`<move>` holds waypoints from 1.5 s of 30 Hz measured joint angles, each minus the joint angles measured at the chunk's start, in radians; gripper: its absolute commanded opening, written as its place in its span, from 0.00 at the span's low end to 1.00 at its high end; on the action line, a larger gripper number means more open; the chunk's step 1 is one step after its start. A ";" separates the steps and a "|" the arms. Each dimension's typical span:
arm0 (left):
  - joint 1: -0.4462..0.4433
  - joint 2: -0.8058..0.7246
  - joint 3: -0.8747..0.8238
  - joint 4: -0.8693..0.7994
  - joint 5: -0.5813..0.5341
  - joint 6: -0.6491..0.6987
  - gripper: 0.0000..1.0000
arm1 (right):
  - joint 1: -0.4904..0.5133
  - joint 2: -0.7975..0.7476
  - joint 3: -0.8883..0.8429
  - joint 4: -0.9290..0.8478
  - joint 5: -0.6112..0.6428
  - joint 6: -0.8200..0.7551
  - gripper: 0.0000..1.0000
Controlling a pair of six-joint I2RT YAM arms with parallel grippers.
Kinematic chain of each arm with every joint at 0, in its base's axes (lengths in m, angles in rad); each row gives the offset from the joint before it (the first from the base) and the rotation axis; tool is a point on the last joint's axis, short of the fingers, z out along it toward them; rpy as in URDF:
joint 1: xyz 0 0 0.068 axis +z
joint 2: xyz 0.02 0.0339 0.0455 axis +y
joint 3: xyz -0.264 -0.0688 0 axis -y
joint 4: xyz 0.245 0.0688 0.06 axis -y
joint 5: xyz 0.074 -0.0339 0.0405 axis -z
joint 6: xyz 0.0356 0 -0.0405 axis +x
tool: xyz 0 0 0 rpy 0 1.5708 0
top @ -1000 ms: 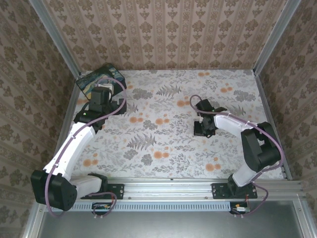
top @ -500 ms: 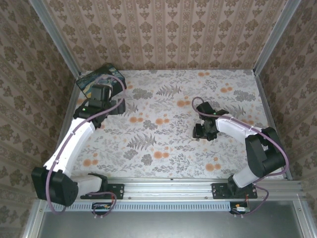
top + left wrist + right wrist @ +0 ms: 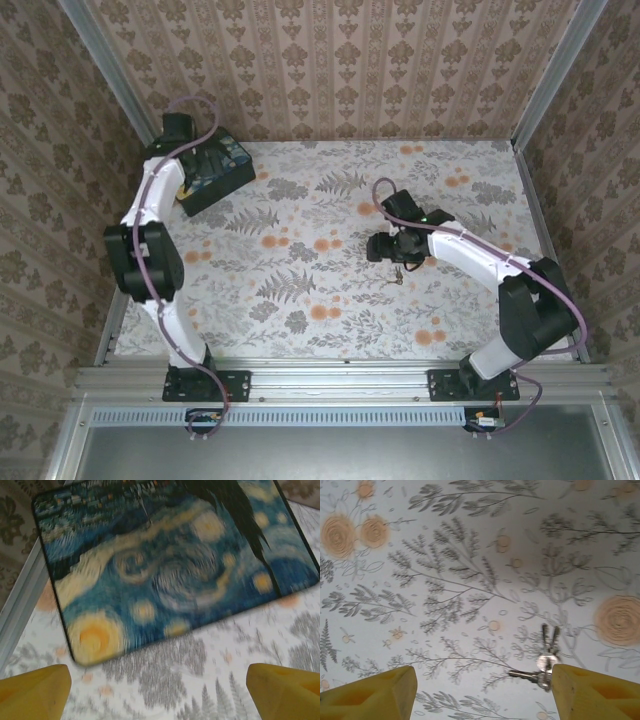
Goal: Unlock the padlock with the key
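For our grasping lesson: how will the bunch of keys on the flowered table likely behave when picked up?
The bunch of keys probably flops: several thin keys fan out from one point, so ungripped ones would dangle. Lying flat on the table, it likely offers little edge to grab. Shiny metal suggests it may slip, sliding rather than rolling.

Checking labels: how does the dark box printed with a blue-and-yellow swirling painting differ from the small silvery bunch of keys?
The dark printed box is far bigger than the small silvery bunch of keys. The box sits in the far-left corner; the keys lie mid-table. Both rest on the floral table.
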 measured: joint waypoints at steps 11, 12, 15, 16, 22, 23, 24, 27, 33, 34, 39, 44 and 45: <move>0.182 0.308 0.354 -0.095 0.050 -0.103 0.96 | 0.082 0.083 0.054 0.021 -0.028 0.008 0.73; 0.195 0.318 0.359 -0.100 0.066 -0.105 0.96 | 0.085 0.092 0.062 0.021 -0.030 0.008 0.73; 0.219 0.359 0.381 -0.117 0.131 -0.103 0.95 | 0.092 0.114 0.085 0.023 -0.038 0.008 0.73; 0.219 0.369 0.383 -0.126 0.156 -0.098 0.95 | 0.093 0.117 0.092 0.022 -0.041 0.008 0.73; 0.183 0.305 0.237 -0.099 0.232 -0.068 0.95 | 0.100 0.117 0.144 0.023 -0.053 0.008 0.73; 0.170 0.264 0.172 -0.089 0.238 -0.064 0.95 | 0.100 0.117 0.153 0.024 -0.057 0.008 0.73; 0.158 0.230 0.119 -0.080 0.242 -0.061 0.95 | 0.101 0.117 0.159 0.023 -0.061 0.008 0.73; 0.097 0.105 -0.061 -0.060 0.244 -0.045 0.95 | 0.102 0.117 0.175 0.024 -0.077 0.008 0.74; -0.121 -0.150 -0.407 -0.009 0.208 -0.053 0.96 | 0.103 0.115 0.200 0.019 -0.096 0.005 0.74; -0.171 -0.195 -0.463 0.004 0.212 -0.066 0.96 | 0.103 0.114 0.200 0.020 -0.098 0.005 0.74; -0.369 -0.300 -0.600 0.029 0.306 -0.147 0.97 | 0.103 0.114 0.202 0.025 -0.103 0.020 0.74; -0.415 -0.345 -0.600 0.029 0.347 -0.221 0.97 | 0.102 0.117 0.203 0.078 -0.121 0.090 0.73; -0.407 -0.361 -0.591 0.021 0.350 -0.228 0.97 | 0.100 0.119 0.200 0.097 -0.129 0.106 0.73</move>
